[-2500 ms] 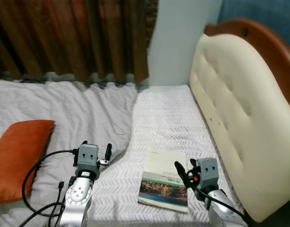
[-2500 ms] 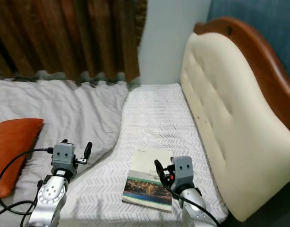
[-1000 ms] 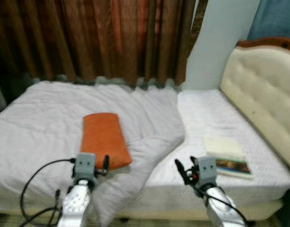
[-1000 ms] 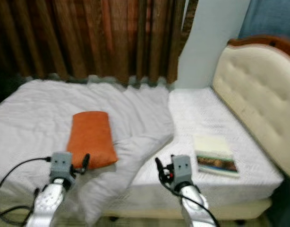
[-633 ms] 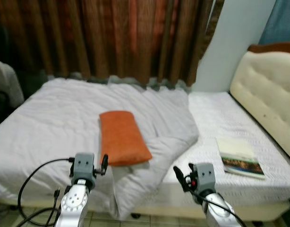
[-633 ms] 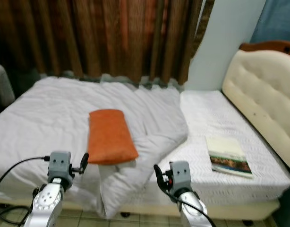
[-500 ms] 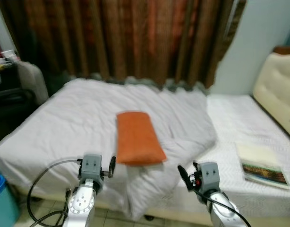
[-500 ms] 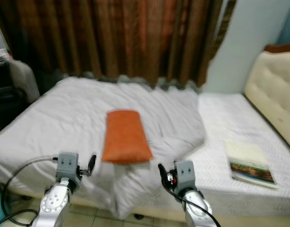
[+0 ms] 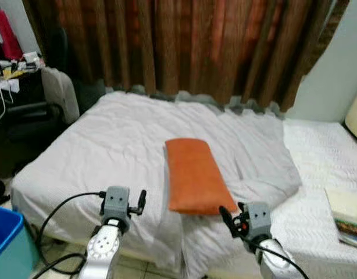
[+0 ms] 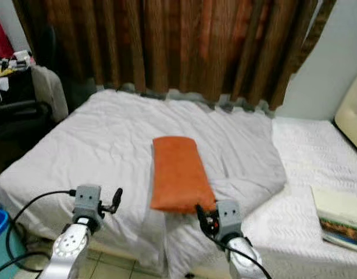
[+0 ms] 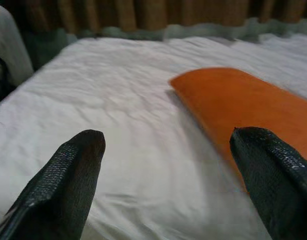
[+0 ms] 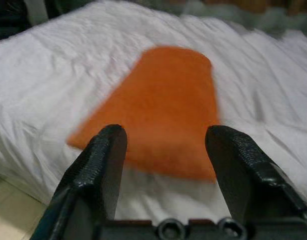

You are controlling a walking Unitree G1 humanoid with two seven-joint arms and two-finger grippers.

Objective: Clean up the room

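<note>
Judging by looks, the flat orange fabric-covered pillow (image 9: 195, 174) should handle soft, light and floppy w/ no breakage risk; a pinch at its near short edge or a near corner is prob. best, since the cloth bunches easily and a grip mid-face would likely slip.

Nearest, the left gripper (image 9: 136, 203) and the right gripper (image 9: 231, 221) are held low before the near edge of the bed; both sets of black fingers are spread wide and nothing is held, as seen in the wrist views w/ the pillow past the fingertips. A blue plastic bin (image 9: 7, 244) sits on the floor at the near left corner of the bed.

Next, the pillow is laid lengthwise on the crumpled white duvet (image 9: 109, 151), near the middle of the bed's near edge, its near end sagging over a fold. It is rectangular, plain, slightly creased.

Toward the right edge, a softcover book with a landscape photo cover (image 10: 339, 218) rests on the white patterned sheet (image 10: 300, 151).

Farthest, brown pleated curtains (image 9: 184, 46) hang behind the bed's far edge.
</note>
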